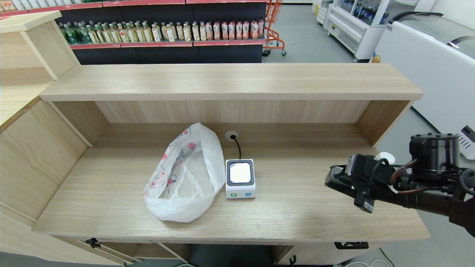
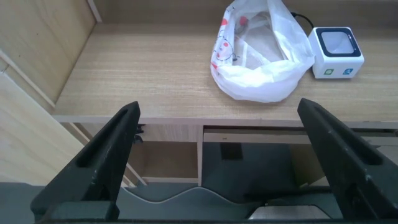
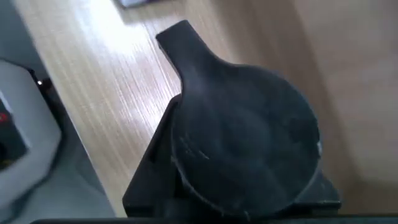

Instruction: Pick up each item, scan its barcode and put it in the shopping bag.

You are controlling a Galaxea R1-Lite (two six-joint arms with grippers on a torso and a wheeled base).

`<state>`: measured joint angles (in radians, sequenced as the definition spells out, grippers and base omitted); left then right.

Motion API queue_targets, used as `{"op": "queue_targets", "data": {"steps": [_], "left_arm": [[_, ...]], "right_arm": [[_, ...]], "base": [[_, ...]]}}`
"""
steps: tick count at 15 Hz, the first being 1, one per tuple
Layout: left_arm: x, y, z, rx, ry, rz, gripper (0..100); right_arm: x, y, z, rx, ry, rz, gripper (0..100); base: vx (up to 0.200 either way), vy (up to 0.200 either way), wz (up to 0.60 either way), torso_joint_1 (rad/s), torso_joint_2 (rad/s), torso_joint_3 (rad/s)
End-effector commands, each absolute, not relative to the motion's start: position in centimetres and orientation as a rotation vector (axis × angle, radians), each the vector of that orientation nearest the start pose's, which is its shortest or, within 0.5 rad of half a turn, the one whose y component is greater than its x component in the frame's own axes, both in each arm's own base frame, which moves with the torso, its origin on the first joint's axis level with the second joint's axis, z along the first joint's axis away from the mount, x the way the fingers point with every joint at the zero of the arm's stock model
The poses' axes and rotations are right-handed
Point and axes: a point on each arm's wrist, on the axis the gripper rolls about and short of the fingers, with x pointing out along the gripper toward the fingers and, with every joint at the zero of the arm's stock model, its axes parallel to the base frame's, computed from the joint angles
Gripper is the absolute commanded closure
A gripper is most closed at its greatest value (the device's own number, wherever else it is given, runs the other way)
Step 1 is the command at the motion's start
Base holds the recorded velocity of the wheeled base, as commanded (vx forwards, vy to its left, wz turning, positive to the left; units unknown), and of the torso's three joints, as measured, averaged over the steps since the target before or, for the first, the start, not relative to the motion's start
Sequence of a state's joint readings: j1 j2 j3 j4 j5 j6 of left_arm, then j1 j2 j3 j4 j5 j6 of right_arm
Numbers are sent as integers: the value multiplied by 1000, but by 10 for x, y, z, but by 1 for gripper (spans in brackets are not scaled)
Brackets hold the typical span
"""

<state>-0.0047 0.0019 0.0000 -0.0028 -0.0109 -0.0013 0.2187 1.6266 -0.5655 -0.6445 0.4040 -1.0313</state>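
You see your left gripper [image 2: 219, 109] with its fingers spread wide, out in front of the wooden counter [image 2: 143, 74]; on it, the plastic bag [image 2: 261, 68] lies just beside the scanner [image 2: 336, 53].

This is a shop: shelves [image 1: 156, 45] of drink bottles [image 1: 200, 31], big freezers [image 1: 426, 63], and a checkout counter [image 1: 315, 215] with a scanner [image 1: 240, 178].

Light wood-grain counter top [image 1: 297, 207] under a raised back ledge. Bears, left of centre, a crumpled white translucent plastic shopping bag [image 1: 185, 174] with red print, mouth open. Just beside it, to the right, stands a small white box-shaped barcode scanner [image 1: 240, 178], its black cable [image 1: 238, 148] running back into a round grommet hole [image 1: 231, 135].
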Motion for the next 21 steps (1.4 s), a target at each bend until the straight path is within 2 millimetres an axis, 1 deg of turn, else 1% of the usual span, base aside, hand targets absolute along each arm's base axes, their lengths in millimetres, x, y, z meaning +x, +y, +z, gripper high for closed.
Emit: {"op": "queue_targets", "data": {"steps": [1,3,4,5,7,8,10,11,12,14,16,18,21], "left_arm": [[-23,0,76,-2,-2,-15,0],[-23,0,76,-2,-2,-15,0],[-23,0,76,-2,-2,-15,0],[-23,0,76,-2,-2,-15,0],[-23,0,76,-2,-2,-15,0],[-23,0,76,-2,-2,-15,0],[-23,0,76,-2,-2,-15,0],[-23,0,76,-2,-2,-15,0],[-23,0,76,-2,-2,-15,0],[-23,0,76,-2,-2,-15,0],[-23,0,76,-2,-2,-15,0],[-23,0,76,-2,-2,-15,0],[-23,0,76,-2,-2,-15,0]], "right_arm": [[234,60,155,-1141,-185,894,100],[233,63,150,-1414,-490,1024,100],[233,68,144,-1520,-626,1080,100],[231,80,137,-1595,-763,1144,100],[228,103,125,-1680,-960,1220,100],[229,114,124,-1707,-1042,1232,100],[229,133,124,-1736,-1165,1236,100],[228,154,120,-1747,-1282,1259,100],[226,168,116,-1739,-1346,1285,100],[228,188,110,-1743,-1438,1286,100],[227,207,109,-1728,-1529,1259,100],[226,215,111,-1698,-1616,1216,100],[228,218,112,-1656,-1711,1162,100]], "base": [[0,0,0,0,0,0],[0,0,0,0,0,0],[0,0,0,0,0,0],[0,0,0,0,0,0],[0,0,0,0,0,0],[0,0,0,0,0,0],[0,0,0,0,0,0],[0,0,0,0,0,0],[0,0,0,0,0,0],[0,0,0,0,0,0],[0,0,0,0,0,0],[0,0,0,0,0,0],[0,0,0,0,0,0]]}}
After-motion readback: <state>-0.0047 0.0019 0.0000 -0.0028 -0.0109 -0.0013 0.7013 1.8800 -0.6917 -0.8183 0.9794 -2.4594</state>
